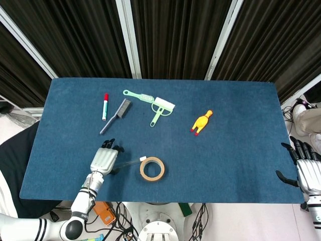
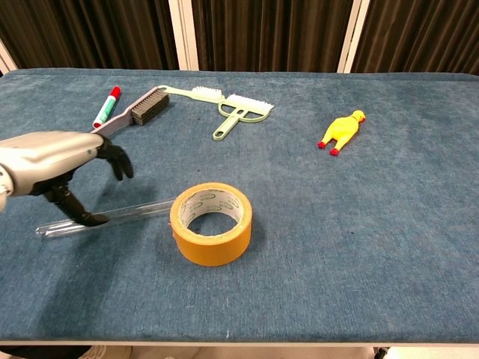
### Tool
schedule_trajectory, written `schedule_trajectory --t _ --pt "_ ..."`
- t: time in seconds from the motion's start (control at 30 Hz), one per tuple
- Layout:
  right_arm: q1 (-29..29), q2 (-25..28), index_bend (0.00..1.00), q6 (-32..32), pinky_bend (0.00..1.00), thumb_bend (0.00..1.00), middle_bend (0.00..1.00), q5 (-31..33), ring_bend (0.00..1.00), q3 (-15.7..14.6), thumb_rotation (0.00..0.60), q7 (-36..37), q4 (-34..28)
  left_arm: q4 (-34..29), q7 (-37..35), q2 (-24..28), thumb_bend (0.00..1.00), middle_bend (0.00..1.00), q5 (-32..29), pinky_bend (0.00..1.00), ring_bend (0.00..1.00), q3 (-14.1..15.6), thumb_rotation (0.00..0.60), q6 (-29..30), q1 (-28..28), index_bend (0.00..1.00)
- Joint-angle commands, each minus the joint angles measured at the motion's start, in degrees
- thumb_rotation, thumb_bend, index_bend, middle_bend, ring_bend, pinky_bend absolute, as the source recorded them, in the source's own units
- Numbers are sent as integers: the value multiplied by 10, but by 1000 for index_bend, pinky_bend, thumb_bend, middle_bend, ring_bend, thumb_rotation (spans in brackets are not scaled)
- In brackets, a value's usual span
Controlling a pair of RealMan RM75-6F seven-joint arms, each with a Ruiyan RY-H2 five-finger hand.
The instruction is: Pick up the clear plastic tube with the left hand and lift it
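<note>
The clear plastic tube [image 2: 127, 213] lies flat on the blue table, and its right end touches the roll of yellow tape [image 2: 212, 223]. My left hand [image 2: 52, 158] hovers over the tube's left half with its fingers spread and curved down. The thumb tip sits right beside the tube, and nothing is gripped. From the head view, the left hand [image 1: 104, 159] covers the left part of the tube [image 1: 129, 162]. My right hand [image 1: 307, 173] hangs open off the table's right edge, far from the tube.
The tape roll [image 1: 152, 168] sits just right of the tube. Behind lie a red-capped marker [image 1: 105, 106], a grey brush [image 1: 117, 115], a green brush and a green-handled scraper brush [image 1: 159, 109], and a yellow rubber chicken [image 1: 201, 122]. The table's front edge [image 2: 239, 340] is close to the tube.
</note>
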Motion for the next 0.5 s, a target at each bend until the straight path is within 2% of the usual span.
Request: schedule_trajectory --t 0.03,0.2,0.5 --pt "0 -1 204 0 0 356 54 1 9 0 600 -1 0 -5 -6 7 200 304 2 87 0 10 600 8 7 293" --pt "0 -1 204 -1 0 356 54 3 9 1 600 -1 0 -9 -15 15 200 304 11 87 0 27 600 22 18 293" --pt "0 -1 204 -1 0 356 54 4 9 1 600 -1 -1 23 -38 1 218 342 8 87 20 29 600 7 16 330"
